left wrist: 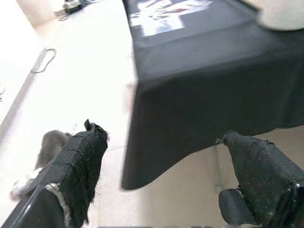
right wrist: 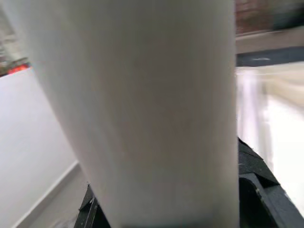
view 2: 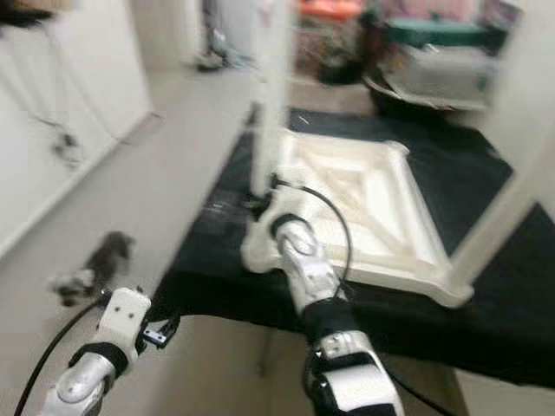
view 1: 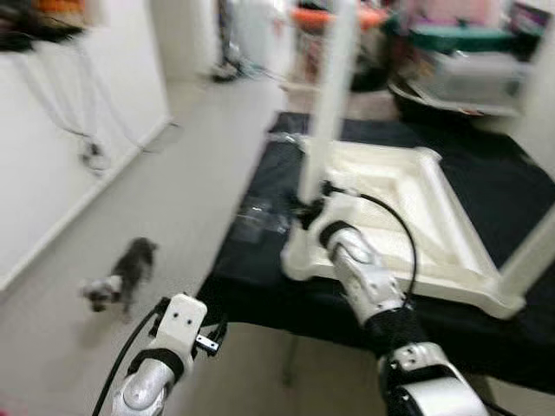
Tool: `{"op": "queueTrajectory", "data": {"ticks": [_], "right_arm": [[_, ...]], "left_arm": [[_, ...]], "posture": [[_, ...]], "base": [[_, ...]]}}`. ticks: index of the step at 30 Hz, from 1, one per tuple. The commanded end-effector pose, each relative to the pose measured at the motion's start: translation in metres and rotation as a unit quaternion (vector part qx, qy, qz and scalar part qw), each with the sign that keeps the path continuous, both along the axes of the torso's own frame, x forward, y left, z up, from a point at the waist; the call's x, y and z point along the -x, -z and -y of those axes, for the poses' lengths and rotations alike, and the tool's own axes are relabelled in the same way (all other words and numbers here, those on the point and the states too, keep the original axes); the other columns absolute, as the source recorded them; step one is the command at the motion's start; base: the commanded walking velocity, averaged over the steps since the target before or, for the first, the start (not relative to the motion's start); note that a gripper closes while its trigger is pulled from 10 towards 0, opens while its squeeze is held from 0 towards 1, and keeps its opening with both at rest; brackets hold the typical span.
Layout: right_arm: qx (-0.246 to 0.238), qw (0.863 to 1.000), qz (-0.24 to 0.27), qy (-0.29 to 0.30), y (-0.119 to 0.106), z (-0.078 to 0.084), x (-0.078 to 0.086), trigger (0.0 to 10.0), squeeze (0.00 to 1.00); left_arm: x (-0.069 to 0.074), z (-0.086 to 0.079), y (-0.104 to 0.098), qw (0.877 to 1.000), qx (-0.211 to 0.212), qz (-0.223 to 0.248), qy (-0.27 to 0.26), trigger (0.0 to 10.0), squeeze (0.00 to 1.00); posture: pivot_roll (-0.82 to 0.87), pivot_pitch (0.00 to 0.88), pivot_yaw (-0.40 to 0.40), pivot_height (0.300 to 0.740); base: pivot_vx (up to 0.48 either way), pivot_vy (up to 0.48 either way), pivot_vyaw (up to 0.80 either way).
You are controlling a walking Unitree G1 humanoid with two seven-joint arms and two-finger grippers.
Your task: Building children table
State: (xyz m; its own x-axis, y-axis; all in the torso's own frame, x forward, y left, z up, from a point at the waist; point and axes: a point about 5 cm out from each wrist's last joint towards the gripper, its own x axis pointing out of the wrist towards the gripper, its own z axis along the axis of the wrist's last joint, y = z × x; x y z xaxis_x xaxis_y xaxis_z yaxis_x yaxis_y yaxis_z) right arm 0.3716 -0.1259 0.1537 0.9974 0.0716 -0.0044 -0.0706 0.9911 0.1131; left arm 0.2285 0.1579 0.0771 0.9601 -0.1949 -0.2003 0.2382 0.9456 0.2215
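A white children's table top [view 1: 408, 217] lies upside down on a black-covered table [view 1: 512, 191]. One white leg [view 1: 329, 104] stands upright at its near-left corner. Another leg [view 1: 538, 251] rises at the right edge. My right gripper [view 1: 310, 208] is shut on the base of the upright leg. In the right wrist view that leg [right wrist: 152, 104] sits between the black fingers [right wrist: 254, 190]. My left gripper [left wrist: 161, 137] is open and holds nothing. It hangs low over the floor, just off the near-left edge of the black cloth [left wrist: 204, 80].
A small grey and white dog [view 1: 121, 277] stands on the pale floor at the left, also seen near the left gripper [left wrist: 45, 152]. A clear plastic bag [view 1: 260, 217] lies on the cloth. A white wall [view 1: 52, 156] with dangling cables runs along the left. Boxes and clutter [view 1: 460, 52] stand behind.
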Motion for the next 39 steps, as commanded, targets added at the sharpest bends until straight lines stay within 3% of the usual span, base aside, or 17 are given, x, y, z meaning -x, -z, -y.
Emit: {"op": "queueTrajectory", "data": {"ticks": [1, 3, 4, 8, 9, 12, 13, 15, 16, 19, 23, 32, 33, 36, 37, 38, 39], "right_arm": [[-0.015, 0.978, -0.102, 0.183, 0.046, 0.057, 0.021, 0.0, 0.00], [-0.010, 0.970, -0.112, 0.217, 0.051, 0.066, 0.029, 0.0, 0.00], [-0.018, 0.975, -0.111, 0.191, 0.050, 0.057, 0.032, 10.0, 0.00], [-0.036, 0.991, -0.075, 0.105, 0.037, 0.028, 0.032, 10.0, 0.00], [-0.048, 0.997, -0.037, 0.054, 0.024, 0.012, 0.031, 10.0, 1.00], [-0.061, 0.998, -0.005, -0.001, 0.011, -0.002, 0.029, 10.0, 1.00], [-0.074, 0.984, 0.057, -0.154, -0.019, -0.027, 0.020, 10.0, 0.00], [-0.067, 0.963, 0.081, -0.247, -0.032, -0.034, 0.017, 10.0, 0.00], [-0.067, 0.963, 0.081, -0.247, -0.032, -0.034, 0.017, 10.0, 0.00], [0.003, 0.907, 0.083, -0.413, -0.040, -0.032, 0.019, 10.0, 0.00], [0.027, 0.901, 0.071, -0.427, -0.036, -0.031, 0.016, 10.0, 0.00], [0.046, 0.928, 0.028, -0.369, -0.014, -0.043, 0.008, 10.0, 0.00], [0.047, 0.935, 0.026, -0.351, -0.012, -0.044, 0.007, 0.0, 0.00], [0.005, 0.954, 0.036, -0.298, -0.009, -0.042, 0.008, 0.0, 0.00], [-0.018, 0.979, 0.020, -0.204, -0.004, -0.032, 0.004, 0.0, 0.00], [-0.036, 0.998, -0.023, -0.052, 0.010, -0.008, 0.003, 0.0, 0.00], [-0.036, 0.998, -0.023, -0.052, 0.010, -0.008, 0.003, 0.0, 0.00]], "left_arm": [[-0.001, 0.001, 0.003, 1.000, -0.005, -0.005, 0.006, 10.0, 0.00], [-0.001, 0.002, 0.003, 1.000, -0.005, -0.005, 0.006, 10.0, 0.00], [-0.001, 0.003, 0.003, 1.000, -0.003, -0.006, 0.009, 10.0, 0.00], [-0.001, 0.006, 0.004, 1.000, -0.002, -0.007, 0.013, 10.0, 0.00], [-0.001, 0.007, 0.004, 1.000, -0.002, -0.007, 0.014, 10.0, 0.00], [-0.002, 0.006, 0.003, 1.000, -0.002, -0.007, 0.013, 10.0, 0.00], [-0.002, 0.004, 0.002, 1.000, -0.002, -0.005, 0.009, 10.0, 0.00], [-0.002, 0.003, 0.002, 1.000, -0.003, -0.005, 0.008, 10.0, 0.00], [-0.002, 0.003, 0.002, 1.000, -0.003, -0.005, 0.008, 10.0, 0.00], [-0.002, 0.002, 0.003, 1.000, -0.005, -0.003, 0.008, 10.0, 0.00], [-0.003, 0.002, 0.002, 1.000, -0.005, -0.001, 0.007, 10.0, 0.00], [0.000, 0.003, 0.003, 1.000, -0.006, 0.000, 0.002, 10.0, 0.00], [0.001, 0.003, 0.003, 1.000, -0.006, -0.001, 0.002, 10.0, 0.00], [0.002, 0.002, 0.004, 1.000, -0.008, -0.002, 0.003, 10.0, 0.00], [0.002, 0.001, 0.003, 1.000, -0.009, -0.002, 0.004, 10.0, 0.00], [0.002, 0.000, 0.003, 1.000, -0.011, -0.002, 0.005, 10.0, 0.00], [0.002, 0.000, 0.003, 1.000, -0.011, -0.002, 0.005, 10.0, 0.00]], "posture": [[0.11, 0.000, -0.058, 0.740], [0.11, 0.000, -0.058, 0.740], [0.10, 0.000, -0.054, 0.740], [0.10, 0.000, -0.053, 0.740], [0.10, 0.000, -0.055, 0.740], [0.11, 0.000, -0.058, 0.740], [0.11, 0.000, -0.059, 0.740], [0.12, 0.000, -0.065, 0.740], [0.12, 0.000, -0.065, 0.740], [0.13, 0.000, -0.075, 0.740], [0.14, 0.000, -0.080, 0.740], [0.16, 0.000, -0.087, 0.740], [0.16, 0.000, -0.087, 0.740], [0.16, 0.000, -0.078, 0.740], [0.15, 0.000, -0.071, 0.740], [0.14, 0.000, -0.068, 0.740], [0.14, 0.000, -0.068, 0.740]], "base": [[0.000, 0.000, 0.00], [0.000, 0.000, 0.00], [0.000, 0.000, 0.00], [0.000, 0.000, 0.00], [0.000, 0.000, 0.00], [0.000, 0.000, 0.00], [0.000, 0.000, 0.00], [0.000, 0.000, 0.00], [0.000, 0.000, 0.00], [0.000, 0.000, 0.00], [0.000, 0.000, 0.00], [0.000, 0.000, 0.00], [0.000, 0.000, 0.00], [0.000, 0.000, 0.00], [0.000, 0.000, 0.00], [0.000, 0.000, 0.00], [0.000, 0.000, 0.00]]}}
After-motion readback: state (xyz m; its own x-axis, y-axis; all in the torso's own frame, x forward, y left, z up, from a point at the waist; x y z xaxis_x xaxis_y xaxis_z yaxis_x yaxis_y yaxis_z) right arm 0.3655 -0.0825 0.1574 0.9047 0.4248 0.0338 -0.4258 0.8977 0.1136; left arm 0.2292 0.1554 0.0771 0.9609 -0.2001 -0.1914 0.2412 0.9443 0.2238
